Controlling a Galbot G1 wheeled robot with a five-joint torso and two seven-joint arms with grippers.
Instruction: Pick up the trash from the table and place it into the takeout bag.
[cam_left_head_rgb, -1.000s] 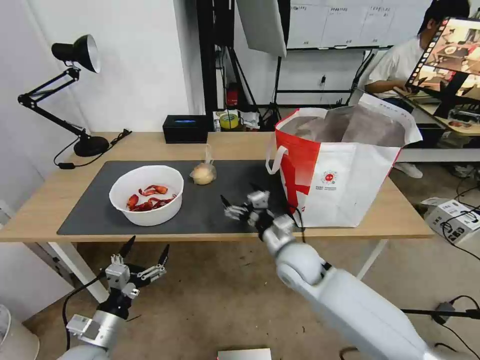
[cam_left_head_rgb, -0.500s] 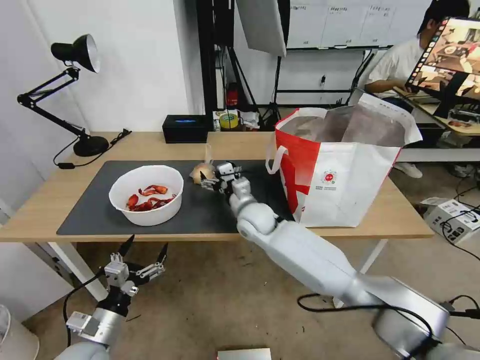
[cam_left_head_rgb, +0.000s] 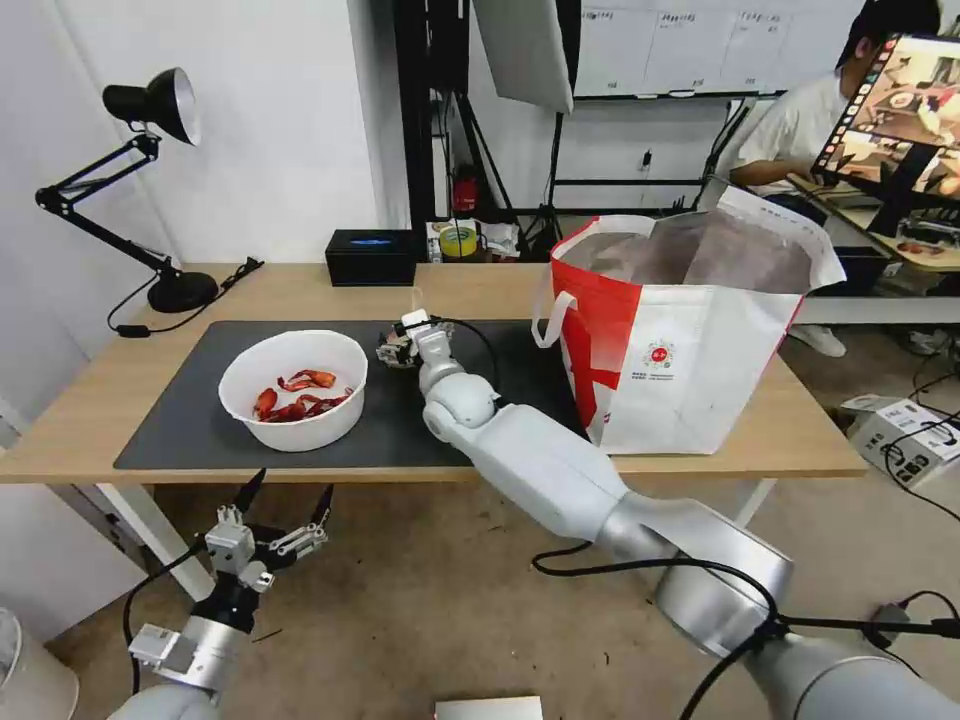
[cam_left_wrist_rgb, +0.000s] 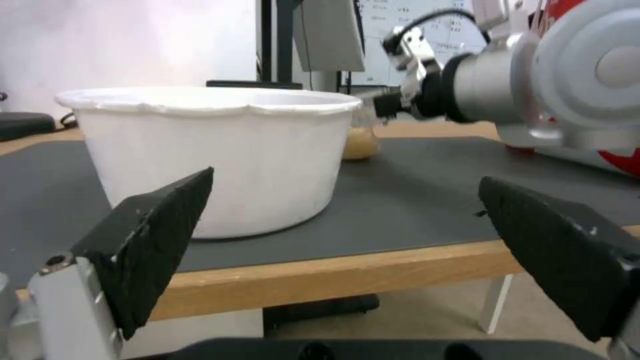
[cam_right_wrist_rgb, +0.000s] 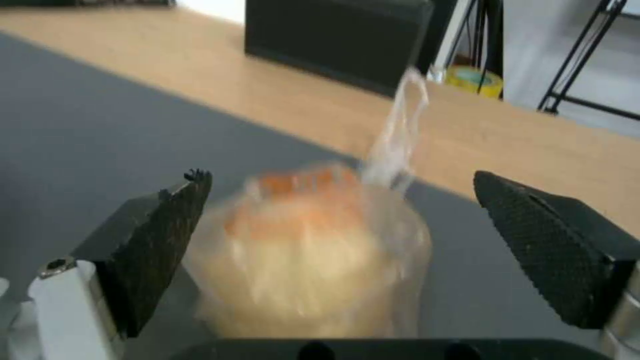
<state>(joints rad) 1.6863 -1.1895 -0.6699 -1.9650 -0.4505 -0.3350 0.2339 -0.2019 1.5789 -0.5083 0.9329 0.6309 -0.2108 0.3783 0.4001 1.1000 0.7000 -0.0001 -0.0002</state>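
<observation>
Reaching over the dark mat (cam_left_head_rgb: 180, 420), the right gripper (cam_left_head_rgb: 398, 345) sits spread wide around the bagged bun (cam_right_wrist_rgb: 313, 260), fingers (cam_right_wrist_rgb: 157, 240) either side, nothing pinched yet. The bun is on the mat mid-table (cam_left_head_rgb: 90, 400), just right of the white bowl of crayfish shells (cam_left_head_rgb: 293, 388) and left of the takeout bag (cam_left_head_rgb: 690, 330).

Handling guess: light, soft, squashes easily. The clear film is slick and loose, so it may slide or bunch under the pads. Best hold is probably across the bun's round body with gentle squeeze, or the twisted neck of the bag (cam_right_wrist_rgb: 400, 135).

Orientation: bun sits roughly round with no clear long axis. The bag's tail stands upward, leaning slightly toward the far edge and the black box (cam_right_wrist_rgb: 333, 40); that's the long direction.

Left gripper (cam_left_head_rgb: 268, 528) is parked below the near table edge, jaws apart, empty, facing the bowl.
</observation>
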